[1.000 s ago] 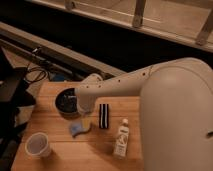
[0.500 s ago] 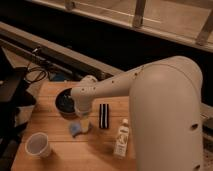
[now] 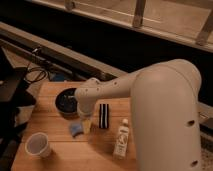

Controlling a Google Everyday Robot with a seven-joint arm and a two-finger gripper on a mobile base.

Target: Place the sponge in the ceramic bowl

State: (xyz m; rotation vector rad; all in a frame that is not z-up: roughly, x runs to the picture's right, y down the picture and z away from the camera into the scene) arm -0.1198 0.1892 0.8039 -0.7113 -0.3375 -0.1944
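Observation:
The light-blue sponge (image 3: 77, 129) lies on the wooden table (image 3: 60, 159), just in front of the ceramic bowl (image 3: 65, 101). That bowl is dark and round and sits at the table's back left. My gripper (image 3: 86, 121) hangs from the white arm's wrist, right over the sponge's right edge and beside the bowl's right rim. The wrist hides part of the bowl's right side. Whether the gripper touches the sponge does not show.
A black-and-white striped block (image 3: 104, 116) stands just right of the gripper. A white bottle (image 3: 121, 139) lies further right, and a white cup (image 3: 38, 145) sits at the front left. Dark equipment and cables stand off the table's left edge.
The arm has reached further left and dropped, bringing the gripper down toward the sponge. The sponge, bowl, block, bottle and cup have stayed where they were.

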